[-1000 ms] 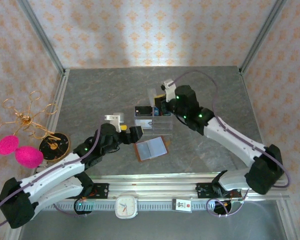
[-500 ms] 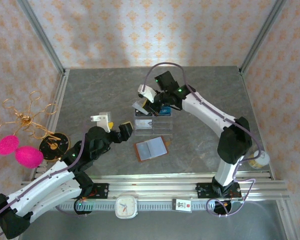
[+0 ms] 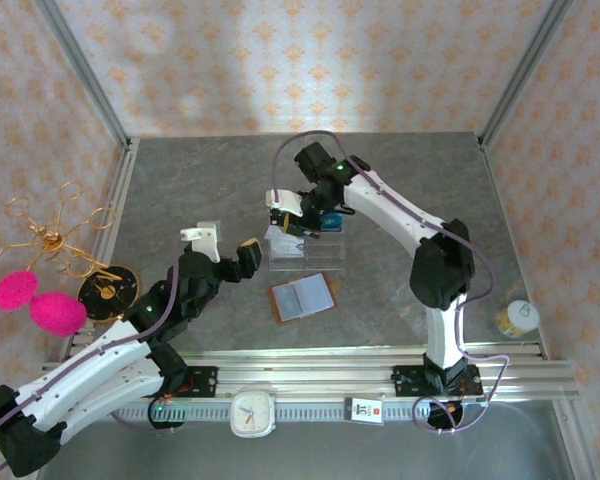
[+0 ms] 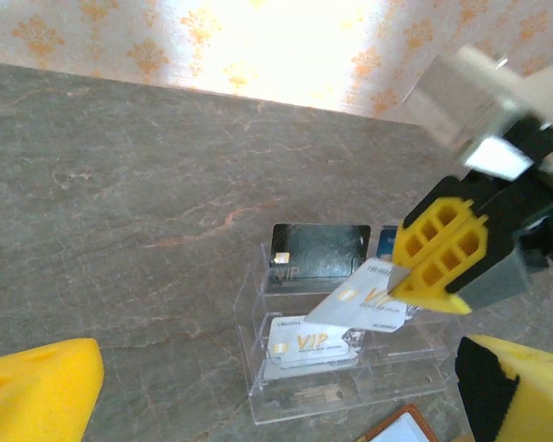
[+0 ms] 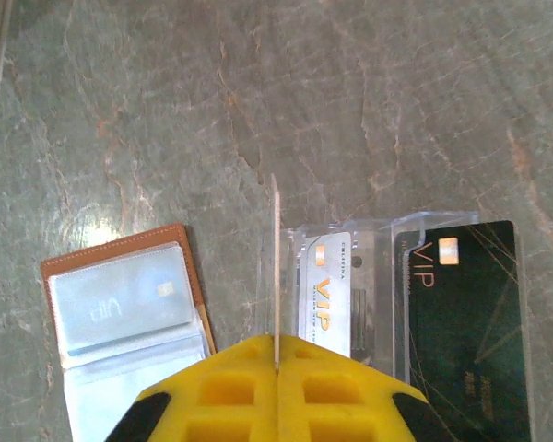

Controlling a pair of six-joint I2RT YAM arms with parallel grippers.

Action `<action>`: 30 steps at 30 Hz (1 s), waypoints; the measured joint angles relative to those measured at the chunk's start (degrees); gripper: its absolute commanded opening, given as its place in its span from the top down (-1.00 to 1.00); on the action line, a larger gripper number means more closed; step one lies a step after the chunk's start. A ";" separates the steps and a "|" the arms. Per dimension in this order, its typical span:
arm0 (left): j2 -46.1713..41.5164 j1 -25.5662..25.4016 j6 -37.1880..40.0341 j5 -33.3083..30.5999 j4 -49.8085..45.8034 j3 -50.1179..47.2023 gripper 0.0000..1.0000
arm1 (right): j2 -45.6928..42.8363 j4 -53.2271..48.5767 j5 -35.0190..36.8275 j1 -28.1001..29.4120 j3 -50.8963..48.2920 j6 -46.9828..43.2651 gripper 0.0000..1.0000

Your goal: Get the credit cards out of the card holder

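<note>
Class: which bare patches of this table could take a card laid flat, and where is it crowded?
Bare table runs along the back wall behind the acrylic stand, and again at the right, between the right arm and the small jar. Crowded: the middle, where stand, card holder, left gripper and right gripper, shut on a credit card, sit close.

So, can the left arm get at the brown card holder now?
Probably yes: the left claw is open and empty, near the card holder, which lies open on bare table. The right claw holds a card over the clear stand, out of the way.
</note>
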 measured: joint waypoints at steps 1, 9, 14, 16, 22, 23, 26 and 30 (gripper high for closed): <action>0.35 0.00 0.17 -0.07 0.24 0.00 -0.98 | 1.09 -0.72 0.31 0.09 0.90 -0.55 1.00; 2.51 0.72 1.55 -0.26 1.29 0.00 -0.98 | 5.66 -3.76 4.20 0.22 3.48 -2.08 1.00; 3.10 0.76 1.66 -0.22 1.66 0.00 -0.99 | 6.54 -3.69 7.23 0.22 3.52 -1.95 1.00; 3.34 1.05 1.68 -0.13 1.73 0.00 -0.98 | 7.15 -3.58 8.15 0.22 3.74 -1.79 1.00; 3.37 1.27 1.68 -0.04 1.77 0.00 -0.99 | 8.09 -2.45 9.97 0.44 3.82 -1.11 1.00; 3.37 1.38 1.66 -0.02 1.77 0.00 -0.98 | 8.09 -2.27 10.29 0.59 3.80 -0.96 1.00; 3.37 1.51 1.66 -0.04 1.77 0.00 -0.98 | 8.13 -1.73 11.13 1.11 3.80 -0.66 1.00; 3.37 1.51 1.66 -0.02 1.77 0.00 -0.98 | 8.17 -0.59 12.22 1.88 3.80 0.20 1.00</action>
